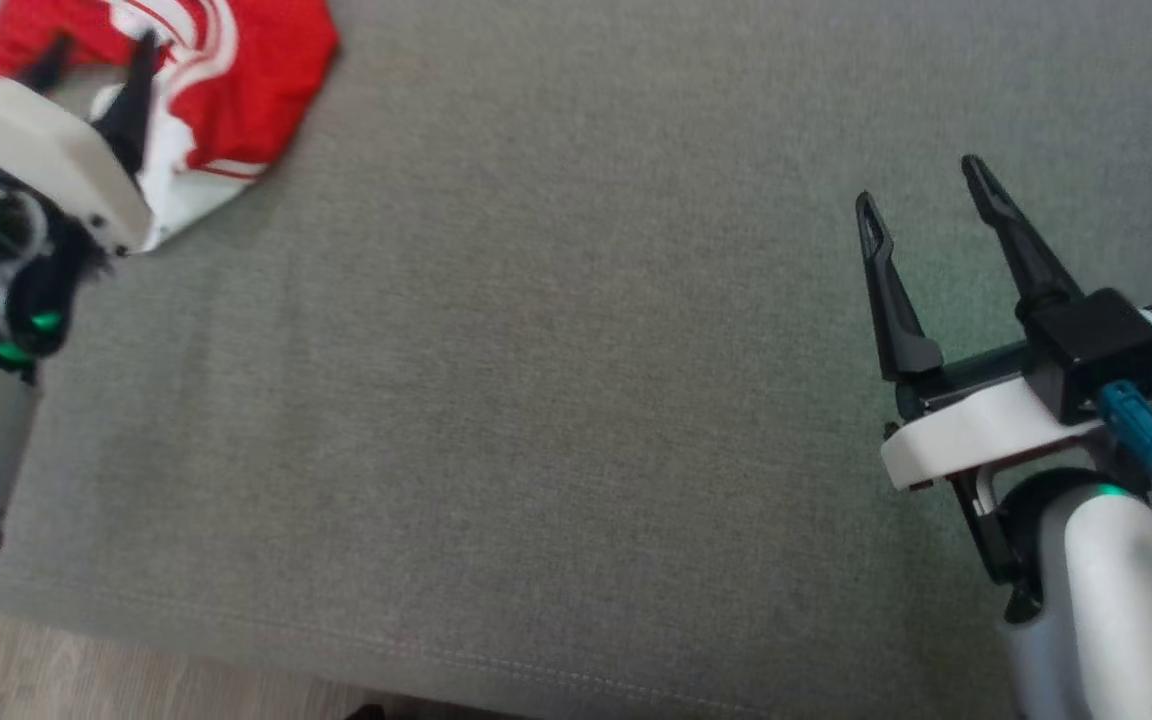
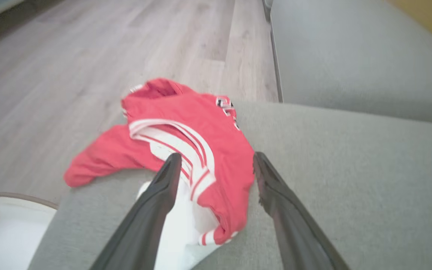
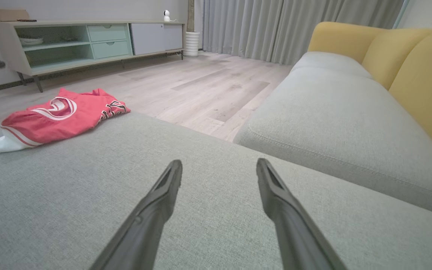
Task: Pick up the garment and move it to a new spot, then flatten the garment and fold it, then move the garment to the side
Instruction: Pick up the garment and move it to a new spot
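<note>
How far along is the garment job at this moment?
Done: nothing evident; the red and white garment lies crumpled, unfolded, at a corner of the grey cushion. In hand: the left gripper is open over it, gripping nothing. The right gripper is open above bare cushion. Left: pick up, move, flatten, fold, set aside.

Grey ottoman; yellow-backed sofa; sideboard; curtains

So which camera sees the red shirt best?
The left wrist view. The shirt lies close and big in the middle, stripes clear, with one of the fingers covering a little. The right wrist view shows it whole but small and far at the left. The head view catches just a part in its top left corner.
</note>
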Available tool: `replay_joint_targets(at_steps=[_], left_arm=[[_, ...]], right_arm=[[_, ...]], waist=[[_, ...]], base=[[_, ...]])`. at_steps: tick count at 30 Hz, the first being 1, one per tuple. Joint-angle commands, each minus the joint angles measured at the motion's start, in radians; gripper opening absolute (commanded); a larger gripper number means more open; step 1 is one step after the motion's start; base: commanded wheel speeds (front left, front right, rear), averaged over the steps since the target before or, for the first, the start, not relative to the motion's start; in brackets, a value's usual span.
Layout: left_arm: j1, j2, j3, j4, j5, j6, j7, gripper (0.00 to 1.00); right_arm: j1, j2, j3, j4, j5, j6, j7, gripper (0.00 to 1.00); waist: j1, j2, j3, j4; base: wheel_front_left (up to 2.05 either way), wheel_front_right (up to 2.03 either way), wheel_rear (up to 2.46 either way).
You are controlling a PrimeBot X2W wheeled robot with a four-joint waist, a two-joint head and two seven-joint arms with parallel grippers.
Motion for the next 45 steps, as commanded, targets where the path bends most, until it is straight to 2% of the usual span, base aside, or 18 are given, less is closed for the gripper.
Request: replay_joint_targets(at_steps=[1,10,16,17,18,19,20,28,32,39,45], left_arm=[[-0.04,0.046,0.033,0.007,-0.003,-0.012,0.018,1.0],[-0.043,0.024,0.018,0.138,-0.022,-0.014,0.055,1.0],[-0.048,0.023,0.013,0.204,-0.037,-0.035,0.073,0.98],[-0.051,0.023,0.016,0.212,-0.036,-0.036,0.062,0.7],[-0.055,0.025,0.019,0.22,-0.031,-0.035,0.042,0.45],[-0.058,0.026,0.02,0.23,-0.024,-0.034,0.024,0.31],[-0.06,0.026,0.019,0.24,-0.018,-0.035,0.011,0.02],[-0.113,0.074,0.014,0.28,0.076,-0.023,-0.159,0.0],[-0.144,0.102,0.006,0.283,0.112,-0.027,-0.206,0.0],[-0.203,0.145,-0.04,0.238,0.172,-0.061,-0.198,0.0],[-0.257,0.149,-0.089,0.156,0.213,-0.09,-0.167,0.0]], right_arm=[[-0.027,-0.002,0.024,-0.044,-0.011,0.007,0.007,1.0],[-0.035,-0.005,0.024,-0.056,-0.02,0.007,0.011,1.0],[-0.037,-0.015,0.016,-0.065,-0.02,0.007,0.013,1.0],[-0.036,-0.015,0.014,-0.066,-0.02,0.007,0.013,1.0],[-0.035,-0.015,0.012,-0.067,-0.02,0.007,0.012,1.0],[-0.034,-0.015,0.011,-0.067,-0.019,0.007,0.012,1.0],[-0.033,-0.015,0.01,-0.066,-0.019,0.007,0.011,1.0],[-0.028,-0.009,-0.005,-0.028,0.0,0.007,-0.021,1.0],[-0.015,-0.005,-0.009,0.009,0.02,0.007,-0.048,1.0],[0.029,-0.002,-0.033,0.083,0.089,0.007,-0.105,1.0],[0.078,-0.002,-0.051,0.146,0.148,0.007,-0.151,1.0]], waist=[[-0.0003,0.0001,0.055,-0.021],[-0.0003,0.0001,0.107,-0.04],[-0.0003,0.0001,0.121,-0.058],[-0.0003,0.0001,0.122,-0.06],[-0.0003,0.0001,0.122,-0.062],[-0.0003,0.0001,0.121,-0.065],[-0.0003,0.0001,0.119,-0.066],[-0.0003,0.0001,0.054,-0.077],[-0.0003,0.0001,-0.009,-0.084],[-0.0003,0.0001,-0.155,-0.107],[-0.0003,0.0001,-0.279,-0.152]], base=[[0.0,0.0,0.0],[0.0,0.0,0.0],[0.0,0.0,0.0],[0.0,0.0,0.0],[0.0,0.0,0.0],[0.0,0.0,0.0],[0.0,0.0,0.0],[0.0,0.0,0.0],[0.0,0.0,0.0],[0.0,0.0,0.0],[0.0,0.0,0.0]])
